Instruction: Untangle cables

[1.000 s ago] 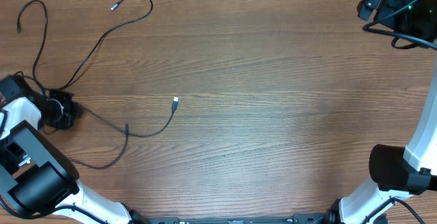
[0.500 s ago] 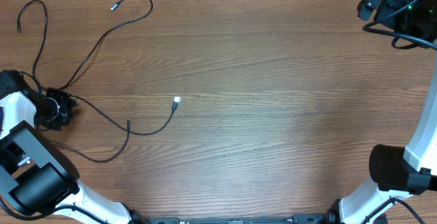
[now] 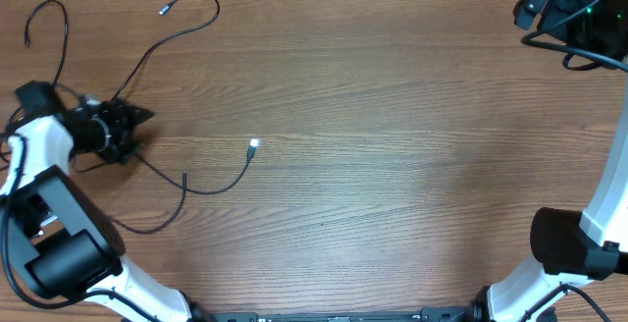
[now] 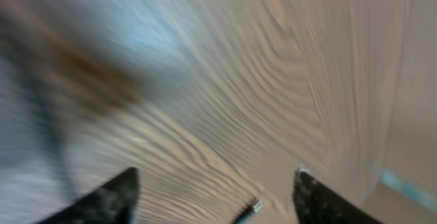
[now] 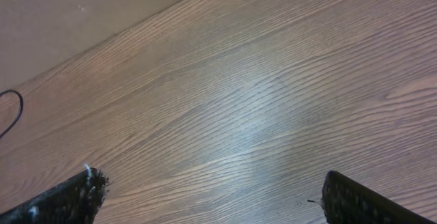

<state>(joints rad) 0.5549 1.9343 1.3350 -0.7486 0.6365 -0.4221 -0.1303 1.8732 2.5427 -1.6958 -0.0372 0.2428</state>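
Note:
Several thin black cables (image 3: 147, 57) lie loose on the left part of the wooden table (image 3: 392, 165). One runs from a silver tip (image 3: 165, 10) down toward my left gripper (image 3: 139, 134). Another ends in a white plug (image 3: 253, 145) and curves back left. My left gripper is open, its fingers pointing right over the strands, with nothing held. The left wrist view is blurred; it shows my left gripper (image 4: 217, 176) with a plug tip (image 4: 252, 208) lying between the spread fingers. My right gripper (image 3: 532, 8) is at the far right corner, and in its own view my right gripper (image 5: 212, 177) is open over bare wood.
A looped cable end (image 3: 44, 8) lies at the table's far left corner. A short cable arc (image 5: 12, 111) shows at the left edge of the right wrist view. The table's back edge meets a tan wall (image 5: 82, 12).
My left gripper has opened, letting go of the cable it was shut on, and has swung up and to the right. The strands near it shifted slightly. The right arm has not moved.

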